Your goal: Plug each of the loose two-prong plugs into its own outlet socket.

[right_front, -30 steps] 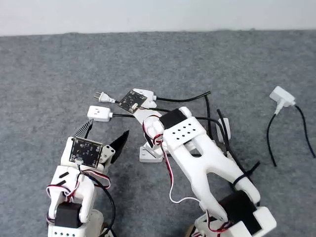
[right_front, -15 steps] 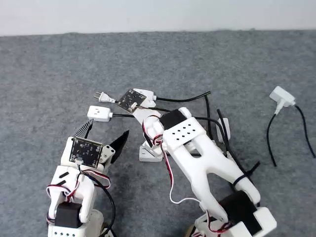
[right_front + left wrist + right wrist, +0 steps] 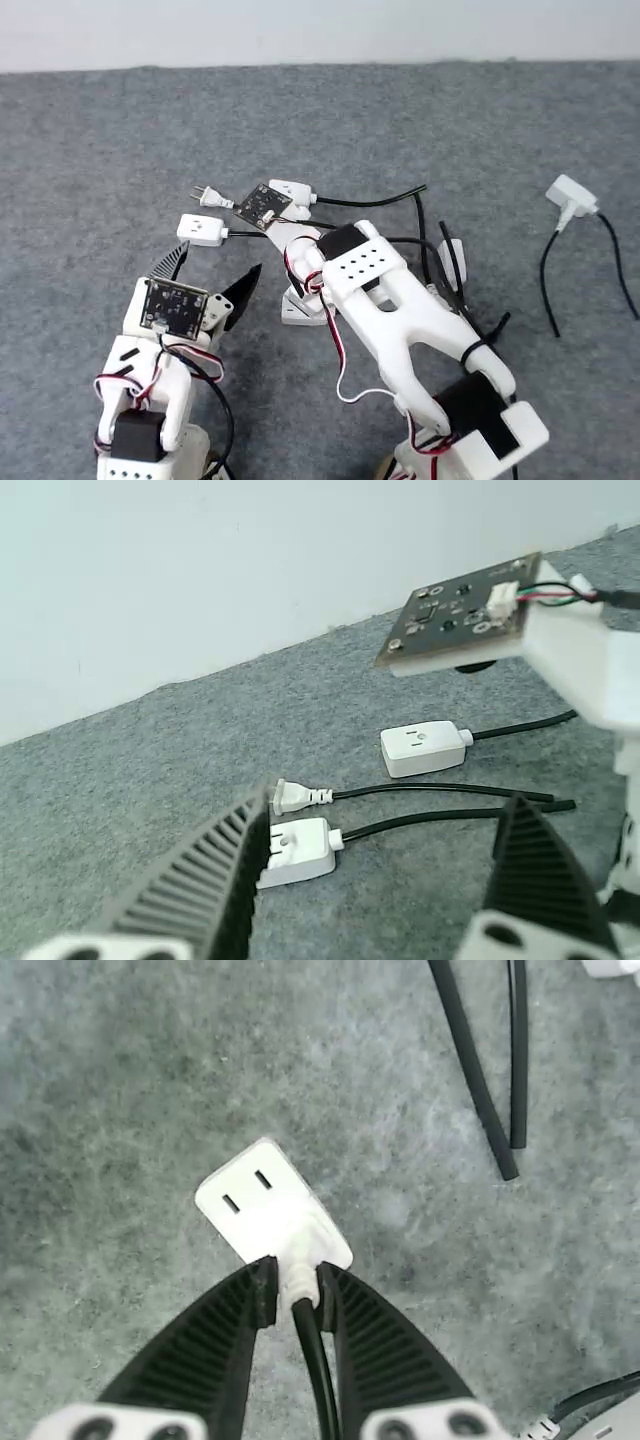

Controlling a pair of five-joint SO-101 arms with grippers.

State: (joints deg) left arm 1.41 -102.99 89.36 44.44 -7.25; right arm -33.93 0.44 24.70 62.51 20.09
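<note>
Grey carpeted bench (image 3: 470,110) set against a plain white wall (image 3: 300,30). Left hand (image 3: 218,262): at the front left of the bench, its two black ribbed fingers (image 3: 205,875) spread wide, grasping nothing. Right hand (image 3: 295,1282): at the middle of the bench, clenched on the cord end of a white plug, over a white outlet socket (image 3: 262,1198). The socket's two slots are in view beyond the fingertips and the held plug's black cord (image 3: 315,1360) runs back between the fingers. Whether the held plug is seated in the socket or is held just off it cannot be told. Two-prong plug (image 3: 208,195): white, lying loose on the carpet just left of the right arm's wrist board (image 3: 260,205), prongs pointing left, seated in no socket. Second socket (image 3: 200,230): white, just in front of that plug and apart from it, straight ahead of the left hand. Far plug (image 3: 570,195): white, well apart at the right side of the bench, seated in a white socket, with two black cords trailing toward the front. Two loose cord ends (image 3: 468,1060): black, lying side by side on the carpet near the outlet socket.
</note>
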